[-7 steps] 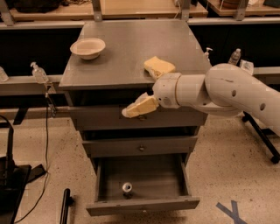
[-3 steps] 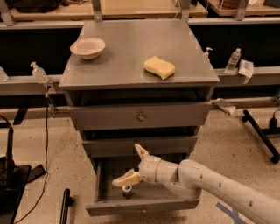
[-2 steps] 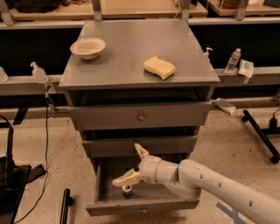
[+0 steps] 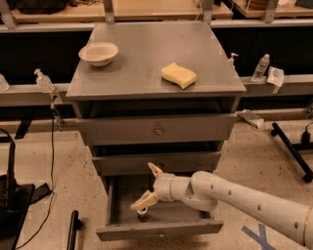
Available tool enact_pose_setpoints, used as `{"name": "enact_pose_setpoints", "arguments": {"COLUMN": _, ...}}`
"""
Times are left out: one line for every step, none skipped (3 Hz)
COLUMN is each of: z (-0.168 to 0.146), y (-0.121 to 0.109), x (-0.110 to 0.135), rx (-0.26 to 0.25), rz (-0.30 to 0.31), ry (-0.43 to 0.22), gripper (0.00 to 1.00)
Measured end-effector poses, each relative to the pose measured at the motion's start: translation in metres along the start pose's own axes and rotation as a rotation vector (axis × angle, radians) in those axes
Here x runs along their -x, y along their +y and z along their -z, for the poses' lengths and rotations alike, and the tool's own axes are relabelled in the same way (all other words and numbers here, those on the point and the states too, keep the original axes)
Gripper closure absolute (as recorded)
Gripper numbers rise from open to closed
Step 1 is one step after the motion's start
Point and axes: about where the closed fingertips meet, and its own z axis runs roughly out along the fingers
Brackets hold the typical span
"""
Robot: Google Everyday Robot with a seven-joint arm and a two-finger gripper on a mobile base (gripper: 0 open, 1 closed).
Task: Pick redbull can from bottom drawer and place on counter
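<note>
The bottom drawer [image 4: 161,228] of the grey cabinet stands pulled open. The redbull can [image 4: 142,212] stands upright on the drawer floor at the left-middle; only its shiny round top and a little of its side show. My gripper [image 4: 149,185] is reaching into the drawer from the right. Its tan fingers [image 4: 145,200] are spread open, and the lower fingertip hangs just above the can. The gripper holds nothing. The counter [image 4: 146,58] is the flat grey top of the cabinet, above the drawers.
A cream bowl [image 4: 99,52] sits at the counter's back left and a yellow sponge [image 4: 179,75] at its right. The two upper drawers are slightly ajar. A water bottle [image 4: 262,67] stands on the right rail. A wooden bench [image 4: 156,9] runs behind. Cables and a black stand lie at the left on the floor.
My arm has dropped from in front of the top drawer down into the open bottom drawer. Over the last second it has visibly moved. The can stays in place.
</note>
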Motion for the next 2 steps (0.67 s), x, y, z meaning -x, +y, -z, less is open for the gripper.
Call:
{"name": "enact_pose_setpoints", "arguments": {"z": -0.0148, "y": -0.0209, "x": -0.0422, "rx": 0.044, "rz": 0.044, "ry": -0.037, "gripper": 0.00}}
{"name": "enact_pose_setpoints", "arguments": {"z": -0.0187, "y": -0.0156, "x": -0.0427, "rx": 0.060, "rz": 0.027, "ry": -0.045, "gripper": 0.00}}
